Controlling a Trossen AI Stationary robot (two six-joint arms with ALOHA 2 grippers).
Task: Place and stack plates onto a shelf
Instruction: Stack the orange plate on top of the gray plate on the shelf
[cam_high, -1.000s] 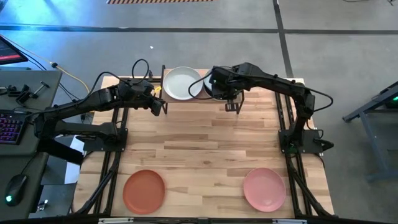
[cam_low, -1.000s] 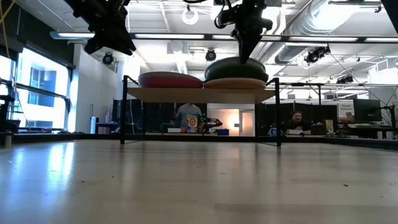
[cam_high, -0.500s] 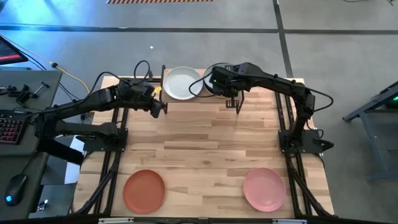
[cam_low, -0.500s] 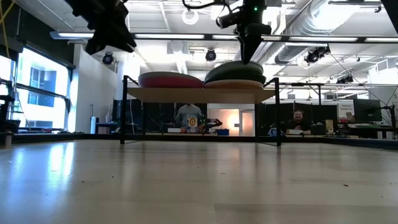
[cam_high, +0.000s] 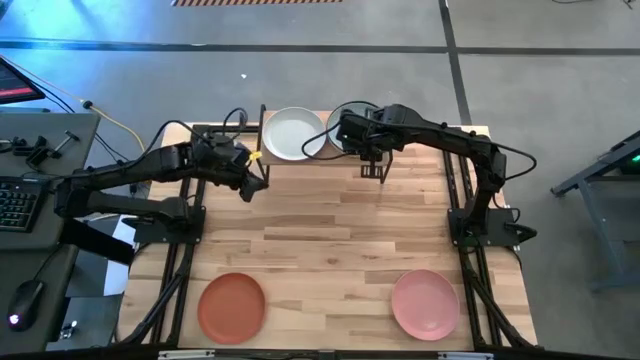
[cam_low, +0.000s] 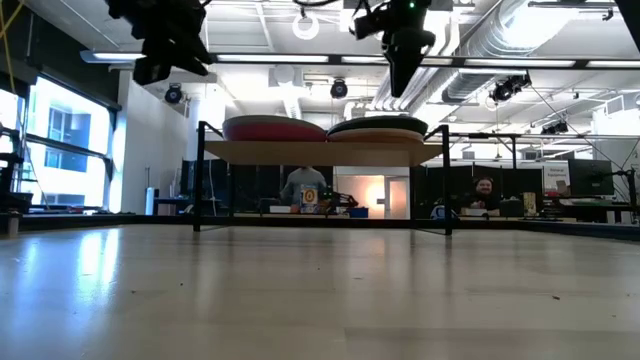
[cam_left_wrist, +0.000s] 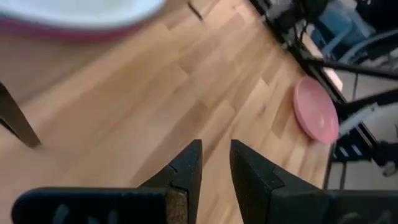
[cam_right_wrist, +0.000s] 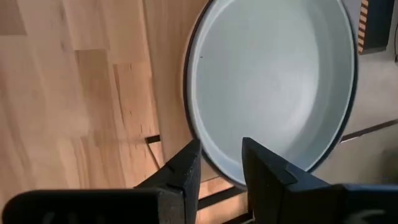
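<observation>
The shelf (cam_low: 300, 152) stands at the table's far edge with two stacks on it. The left stack has a pale plate (cam_high: 291, 133) on a magenta one (cam_low: 270, 128). The right stack (cam_low: 378, 128) has a top plate (cam_right_wrist: 273, 81) that is pale inside with a dark rim. My right gripper (cam_low: 400, 85) hangs open just above that plate, touching nothing. My left gripper (cam_high: 251, 183) hovers open over the table, left of and nearer than the shelf. A terracotta plate (cam_high: 232, 306) and a pink plate (cam_high: 425, 303) lie flat near the near edge.
The shelf's thin black legs (cam_low: 197, 175) stand beside my left gripper. Bare wooden tabletop (cam_high: 330, 225) stretches between the shelf and the two near plates. A desk with a keyboard (cam_high: 20, 200) sits beyond the table's left edge. People sit in the room behind the shelf.
My right gripper has risen off the right stack's top plate. That plate sat tilted half a second ago and now lies flat on the stack. My left gripper has drawn back a little toward the near edge.
</observation>
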